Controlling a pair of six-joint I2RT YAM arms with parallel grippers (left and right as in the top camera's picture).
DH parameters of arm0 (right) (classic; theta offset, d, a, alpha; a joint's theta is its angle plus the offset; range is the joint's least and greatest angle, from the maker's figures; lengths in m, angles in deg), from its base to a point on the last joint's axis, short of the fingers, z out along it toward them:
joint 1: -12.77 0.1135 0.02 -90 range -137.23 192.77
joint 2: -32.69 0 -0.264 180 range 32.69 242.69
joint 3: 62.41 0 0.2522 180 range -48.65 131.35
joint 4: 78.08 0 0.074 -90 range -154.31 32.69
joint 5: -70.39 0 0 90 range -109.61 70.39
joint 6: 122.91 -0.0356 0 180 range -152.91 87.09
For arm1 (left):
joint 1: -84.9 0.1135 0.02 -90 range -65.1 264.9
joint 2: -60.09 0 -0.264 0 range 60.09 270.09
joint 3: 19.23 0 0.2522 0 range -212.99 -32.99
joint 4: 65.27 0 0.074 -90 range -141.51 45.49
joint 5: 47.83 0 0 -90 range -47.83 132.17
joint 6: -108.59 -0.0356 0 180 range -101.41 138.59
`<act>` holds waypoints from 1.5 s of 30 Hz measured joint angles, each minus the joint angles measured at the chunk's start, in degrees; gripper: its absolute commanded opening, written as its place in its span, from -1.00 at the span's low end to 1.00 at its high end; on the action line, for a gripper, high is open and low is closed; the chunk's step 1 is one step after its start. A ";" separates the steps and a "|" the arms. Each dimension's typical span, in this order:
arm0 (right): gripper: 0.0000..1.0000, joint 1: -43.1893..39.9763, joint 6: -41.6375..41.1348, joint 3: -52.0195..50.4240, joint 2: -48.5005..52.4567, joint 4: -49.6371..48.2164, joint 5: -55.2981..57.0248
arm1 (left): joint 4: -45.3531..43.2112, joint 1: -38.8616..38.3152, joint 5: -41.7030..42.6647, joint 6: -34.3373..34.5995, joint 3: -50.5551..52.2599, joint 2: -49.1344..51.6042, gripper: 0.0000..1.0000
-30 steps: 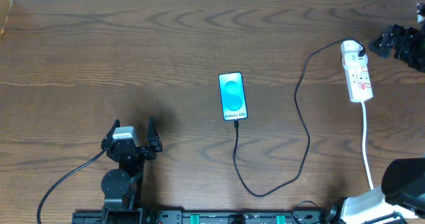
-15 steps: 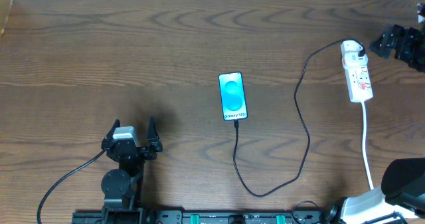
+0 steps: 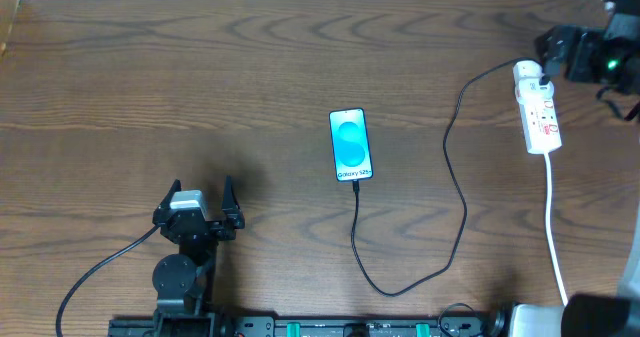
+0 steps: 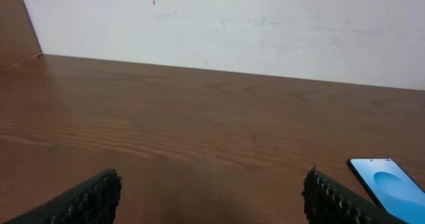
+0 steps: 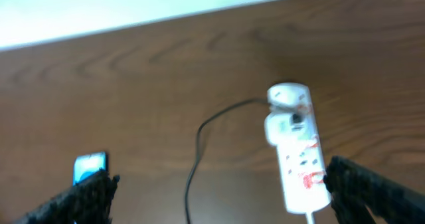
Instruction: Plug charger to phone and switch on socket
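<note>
— Starting from the left?

— Found the left gripper (image 3: 201,189) raised above the table (image 3: 200,67), near the front edge. Spread wide, holding nothing. Looks across bare wood in its own view, with the phone (image 4: 392,191) just inside the lower right corner.

— And toward the middle?

— Spotted the phone (image 3: 351,145) lying flat mid-table, blue screen up, well apart from both grippers. Traced the charger (image 3: 463,212) from the phone's near edge, where its plug end meets the case, down through a loop, then up and right to a white adapter (image 3: 540,77) on the far end of the socket (image 3: 537,112).

— Plugged fully?

— Appears seated; cannot confirm more from overhead.

— Further right?

— Located the socket near the right edge, with its white lead (image 3: 552,217) running toward the front. Cannot tell the switch position. Found the right gripper (image 5: 220,173) high above the table, not touching the adapter end. Fingers parted wide, clasping nothing. Blurred wrist view, with socket and charger framed between the fingers.
</note>
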 measured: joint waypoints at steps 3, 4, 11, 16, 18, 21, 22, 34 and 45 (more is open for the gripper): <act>0.99 3.61 -0.11 -11.93 -6.16 -14.08 0.09 | 0.02 0.00 0.15 -0.02 0.00 0.00 0.75; 0.99 4.79 -0.11 -16.44 -8.00 -20.31 0.20 | 0.02 0.00 0.11 0.00 0.00 -0.02 0.75; 0.98 10.32 -0.17 -43.95 -20.55 -48.61 0.13 | 0.02 0.00 0.13 0.00 -0.02 -0.02 0.75; 0.99 10.80 -0.22 -63.82 -31.82 -62.45 0.31 | 0.02 0.00 0.13 -0.07 -0.02 0.00 0.75; 0.99 10.80 -0.17 -69.79 -35.34 -65.40 0.33 | 0.02 0.00 0.13 -0.20 -0.02 -0.02 0.75; 0.98 10.80 -0.17 -80.28 -41.66 -71.23 0.63 | 0.04 0.00 0.15 -0.44 -0.02 0.00 0.75; 0.99 10.80 -0.17 -81.77 -43.08 -71.63 0.63 | 0.02 -0.02 0.13 -0.44 -0.02 -0.02 0.75; 0.99 10.80 -0.17 -96.08 -65.68 -65.70 2.67 | 0.02 0.00 0.17 -0.87 -0.02 -0.02 0.75; 0.99 10.80 -0.13 -96.08 -87.32 -51.63 5.16 | 0.04 0.00 0.13 -0.85 -0.02 -0.02 0.75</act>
